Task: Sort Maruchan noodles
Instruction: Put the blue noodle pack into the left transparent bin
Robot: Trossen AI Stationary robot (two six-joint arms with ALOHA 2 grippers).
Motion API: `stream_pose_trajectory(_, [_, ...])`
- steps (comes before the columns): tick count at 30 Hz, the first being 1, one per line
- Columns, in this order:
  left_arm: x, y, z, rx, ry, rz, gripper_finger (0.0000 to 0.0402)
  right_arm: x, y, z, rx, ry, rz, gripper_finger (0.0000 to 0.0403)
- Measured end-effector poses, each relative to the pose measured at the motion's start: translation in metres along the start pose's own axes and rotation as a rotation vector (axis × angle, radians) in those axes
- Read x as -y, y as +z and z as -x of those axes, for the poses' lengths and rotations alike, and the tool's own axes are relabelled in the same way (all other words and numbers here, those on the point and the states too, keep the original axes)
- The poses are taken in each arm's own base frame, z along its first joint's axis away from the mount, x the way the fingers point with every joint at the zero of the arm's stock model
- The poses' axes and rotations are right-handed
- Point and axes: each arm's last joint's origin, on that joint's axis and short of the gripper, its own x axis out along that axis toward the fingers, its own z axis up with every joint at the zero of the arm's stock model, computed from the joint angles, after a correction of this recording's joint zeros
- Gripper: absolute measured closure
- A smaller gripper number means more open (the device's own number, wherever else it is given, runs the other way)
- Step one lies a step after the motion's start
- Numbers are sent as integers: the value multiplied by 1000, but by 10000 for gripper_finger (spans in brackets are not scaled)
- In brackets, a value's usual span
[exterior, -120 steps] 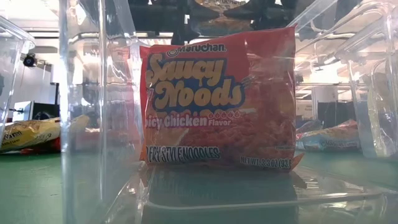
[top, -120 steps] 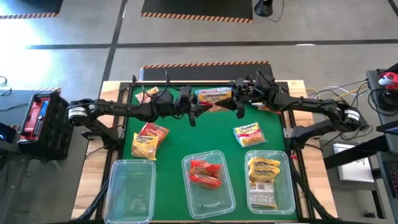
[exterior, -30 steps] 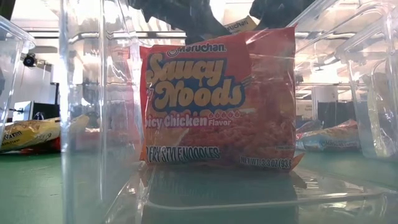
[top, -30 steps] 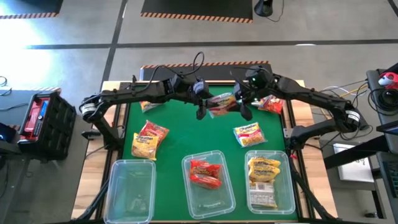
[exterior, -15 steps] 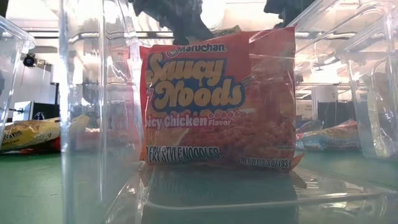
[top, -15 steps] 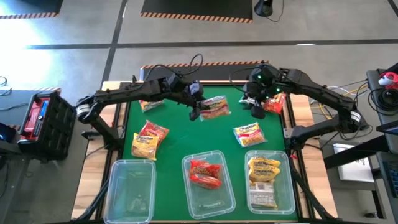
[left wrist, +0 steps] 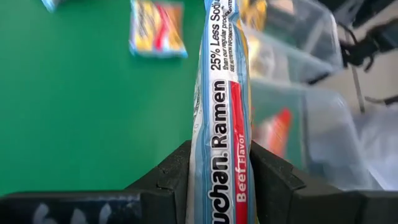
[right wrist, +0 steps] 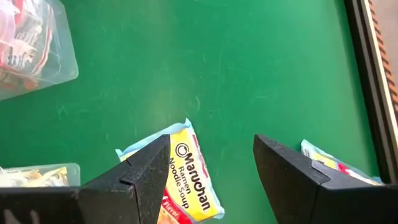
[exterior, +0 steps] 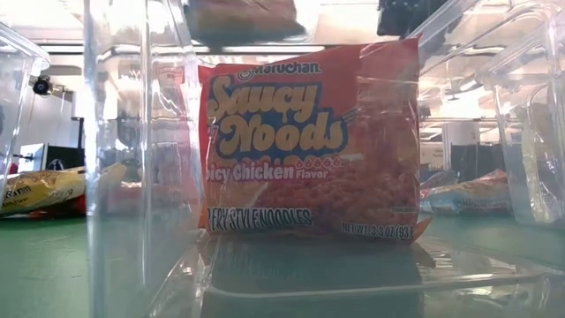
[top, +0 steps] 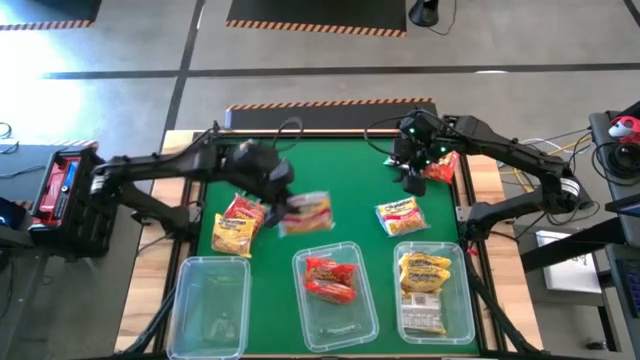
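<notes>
Left gripper [left wrist: 219,180] clenches a crinkly blue-and-red beef ramen packet [left wrist: 221,106] edgewise — ready for binning; right gripper [right wrist: 211,165] hangs released above a yellow packet [right wrist: 186,180].

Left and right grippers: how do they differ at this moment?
The left gripper is shut on a beef ramen packet, held edge-on above the mat; the right gripper is open and empty. In the high view, the left is near the bins, the right near the far right edge. Both have dark fingers.
</notes>
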Motion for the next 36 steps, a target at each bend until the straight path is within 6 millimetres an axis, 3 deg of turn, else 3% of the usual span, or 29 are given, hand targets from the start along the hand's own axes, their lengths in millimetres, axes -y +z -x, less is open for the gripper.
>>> stream_pose_trajectory(9, [58, -62, 54, -106, 88, 150, 292, 1, 3, 0, 29, -6, -124, 183])
stream_pose_trajectory(16, [82, -108, 94, -97, 132, 187, 292, 4, 10, 1, 107, -30, -142, 183])
stream_pose_trajectory(24, [93, -140, 101, -252, 205, 104, 292, 5, 13, 1, 135, -39, -122, 183])
stream_pose_trajectory(36, [98, -151, 106, -323, 178, 28, 292, 5, 14, 1, 137, -39, -122, 183])
